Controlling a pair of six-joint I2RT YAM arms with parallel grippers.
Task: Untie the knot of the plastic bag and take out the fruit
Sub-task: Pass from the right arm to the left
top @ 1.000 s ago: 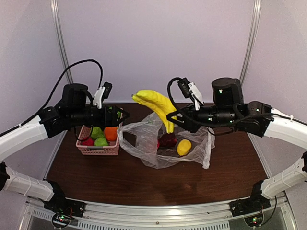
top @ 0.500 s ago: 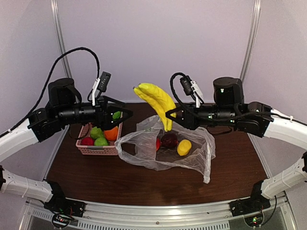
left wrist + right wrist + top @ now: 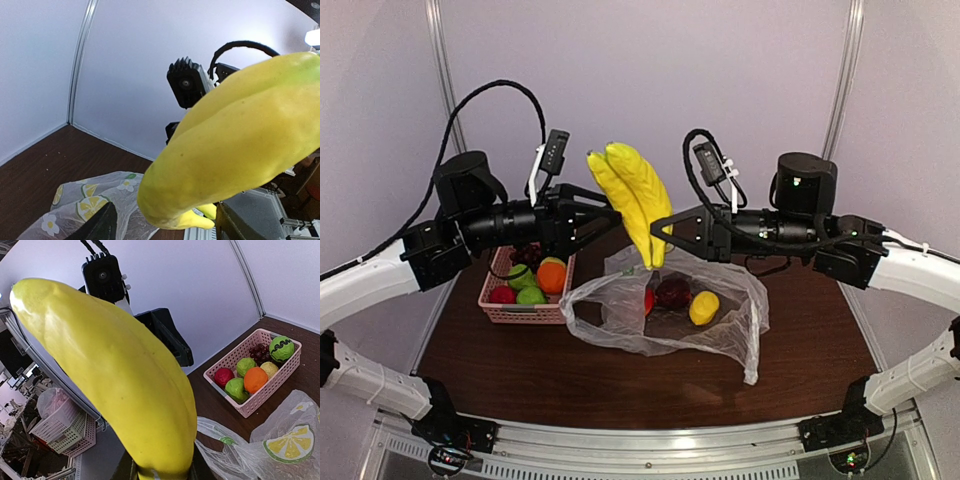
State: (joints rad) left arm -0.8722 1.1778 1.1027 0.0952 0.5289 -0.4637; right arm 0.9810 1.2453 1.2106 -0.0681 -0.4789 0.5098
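The banana (image 3: 240, 145) runs off the left wrist view's right edge — the bag (image 3: 82, 202) off its bottom; knot indiscernible.

Soft, even light comes from overhead; the pale walls (image 3: 620, 80) glow and shadows barely show. The metal rail (image 3: 670, 443) at the front catches white glare. Both wrist views bow straight lines near their edges, and the banana (image 3: 240, 135), right up close to the lens, looks slightly soft
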